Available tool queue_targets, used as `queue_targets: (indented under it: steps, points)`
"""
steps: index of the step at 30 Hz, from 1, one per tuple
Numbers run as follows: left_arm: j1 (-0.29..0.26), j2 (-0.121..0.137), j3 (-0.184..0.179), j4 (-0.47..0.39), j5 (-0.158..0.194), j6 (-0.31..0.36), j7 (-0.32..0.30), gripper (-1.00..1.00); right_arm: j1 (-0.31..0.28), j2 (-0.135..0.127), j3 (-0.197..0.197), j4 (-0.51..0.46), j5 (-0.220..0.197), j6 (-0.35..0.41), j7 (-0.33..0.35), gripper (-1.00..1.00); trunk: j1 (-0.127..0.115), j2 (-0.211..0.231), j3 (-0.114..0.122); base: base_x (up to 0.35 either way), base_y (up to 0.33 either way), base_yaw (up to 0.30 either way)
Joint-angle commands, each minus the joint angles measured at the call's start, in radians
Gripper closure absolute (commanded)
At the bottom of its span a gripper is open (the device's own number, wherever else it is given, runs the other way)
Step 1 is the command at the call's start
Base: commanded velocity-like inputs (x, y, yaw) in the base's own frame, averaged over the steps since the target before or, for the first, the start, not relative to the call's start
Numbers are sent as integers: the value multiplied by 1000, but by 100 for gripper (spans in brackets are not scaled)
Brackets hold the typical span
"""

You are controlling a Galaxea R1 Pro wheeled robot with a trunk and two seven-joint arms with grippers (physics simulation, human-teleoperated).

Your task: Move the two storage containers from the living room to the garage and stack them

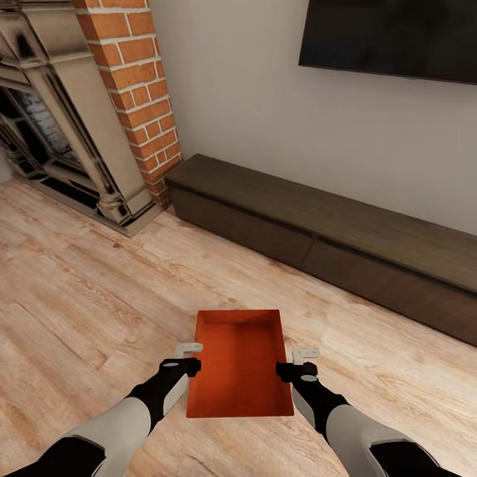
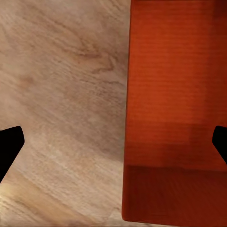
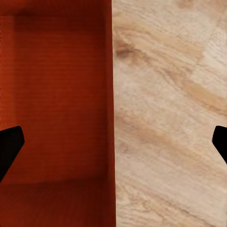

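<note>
From the head camera, an orange-red open bin [image 1: 239,363] with thin plain walls sits on the wood floor [image 1: 86,291], between the left gripper [image 1: 191,356] and right gripper [image 1: 297,362]. Each wrist camera shows wide-spread fingers straddling a bin wall.

Two arms in pale grey-white shells, rounded and smooth, running into black sections toward the wrists. Left forearm black with a light grey panel along its side and a small pale oval patch near the wrist; right forearm likewise black at the wrist, white-grey further back. Black shoulder-side housings at the lower corners of the head view. Left claw [image 1: 193,356] and right claw [image 1: 297,362] each with a black blocky base and black fingers, a flat, pale grey bracket beside them. In the wrist views, matt black, blunt wedge-shaped fingertips [image 2: 9,144] without markings, screws or cables
</note>
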Motion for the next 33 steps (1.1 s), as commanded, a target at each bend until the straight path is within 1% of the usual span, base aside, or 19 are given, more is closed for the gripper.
queue_targets:
  steps: [1, 6, 14, 24, 33]
  points:
    - [0, 0, -8, 8, 10, 5, 6, -100, -1, 0, 4, 1, 2, -2, -2, -100, 4, -8, -4, 0, 0, 0]
    - [0, -1, -8, 15, 9, 5, 6, -100, -1, 0, 4, 1, 2, -1, 9, -100, 23, -43, -19, 0, 0, 0]
    - [0, 0, -8, 17, 6, 5, 7, -100, -1, -9, 4, 1, 0, 0, 28, -100, 54, -99, -45, 0, 0, 0]
    - [0, 2, -7, 17, 4, 2, 8, -100, -1, -6, 4, 2, -1, 0, 32, -100, 92, -169, -76, 0, 0, 0]
    - [0, 2, -7, 17, 3, 2, 8, -100, -1, -10, 4, 1, 0, 0, 32, -100, 127, -232, -104, 0, 0, 0]
